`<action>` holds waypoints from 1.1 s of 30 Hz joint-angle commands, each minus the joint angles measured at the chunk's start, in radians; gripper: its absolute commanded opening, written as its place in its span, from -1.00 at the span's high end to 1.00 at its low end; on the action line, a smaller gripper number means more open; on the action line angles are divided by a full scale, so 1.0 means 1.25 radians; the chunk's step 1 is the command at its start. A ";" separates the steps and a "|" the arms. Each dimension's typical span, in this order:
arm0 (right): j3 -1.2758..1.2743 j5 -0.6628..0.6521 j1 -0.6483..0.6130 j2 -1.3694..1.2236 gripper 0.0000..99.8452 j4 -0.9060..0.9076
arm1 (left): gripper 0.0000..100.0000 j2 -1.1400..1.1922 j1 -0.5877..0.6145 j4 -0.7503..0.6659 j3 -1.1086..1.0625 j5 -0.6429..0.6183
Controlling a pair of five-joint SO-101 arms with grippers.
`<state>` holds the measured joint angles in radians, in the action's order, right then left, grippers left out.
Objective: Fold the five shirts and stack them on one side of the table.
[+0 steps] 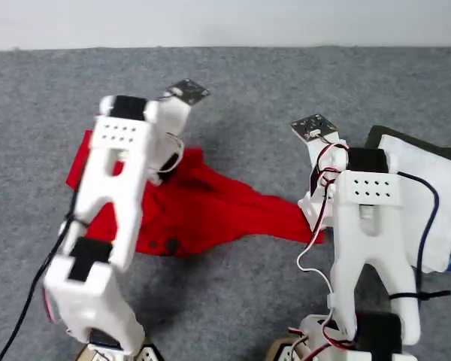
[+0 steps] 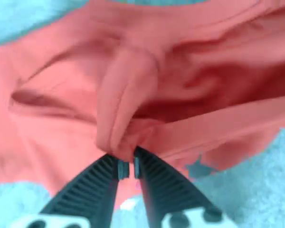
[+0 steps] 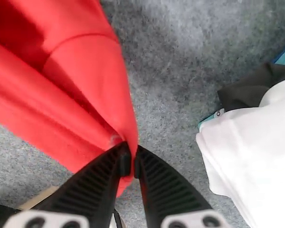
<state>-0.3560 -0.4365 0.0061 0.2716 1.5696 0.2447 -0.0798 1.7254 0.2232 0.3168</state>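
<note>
Left gripper (image 2: 127,167) first: clamped on a bunched ridge of the red shirt (image 2: 190,66). Right gripper (image 3: 128,160) likewise pinched together on a tapered end of the same cloth.

Best to lift both ends level, draw them apart until taut, then lay the cloth flat on the grey table (image 1: 286,90) before any fold. Pull gently, to avoid slipping off so thin a pinch.

High view adds the whole layout: bulk crumpled on the table toward the left arm, narrowing to a strip toward the right arm.

Right wrist view adds close detail farther out: white folded shirt (image 3: 247,152) lying over a dark shirt (image 3: 247,85) near the pinched end, teal edge (image 3: 210,119) peeking out between.
</note>
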 commanded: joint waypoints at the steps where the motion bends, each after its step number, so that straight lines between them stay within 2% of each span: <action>1: 0.014 -0.007 -0.004 0.009 0.98 -0.021 | 0.97 -0.184 0.043 0.026 -0.118 0.014; 9: 0.069 -0.007 -0.004 0.009 0.98 -0.020 | 0.97 -0.524 0.151 0.023 -0.458 0.014; 16: 0.106 -0.007 0.006 0.009 0.98 -0.020 | 0.97 -0.805 0.317 -0.001 -0.703 0.068; 20: 0.091 -0.007 0.003 0.001 0.98 -0.013 | 0.92 -0.918 0.404 -0.028 -0.735 0.070; 25: 0.043 -0.009 -0.050 0.004 0.98 0.026 | 0.58 -0.982 0.464 -0.047 -0.757 0.053; 33: -0.055 -0.001 -0.217 0.001 0.98 0.060 | 0.55 -0.987 0.557 -0.064 -0.756 0.034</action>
<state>-0.4127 -0.4381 -0.1964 0.2670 1.6387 -0.9735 0.5769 1.6671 -0.7281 0.3721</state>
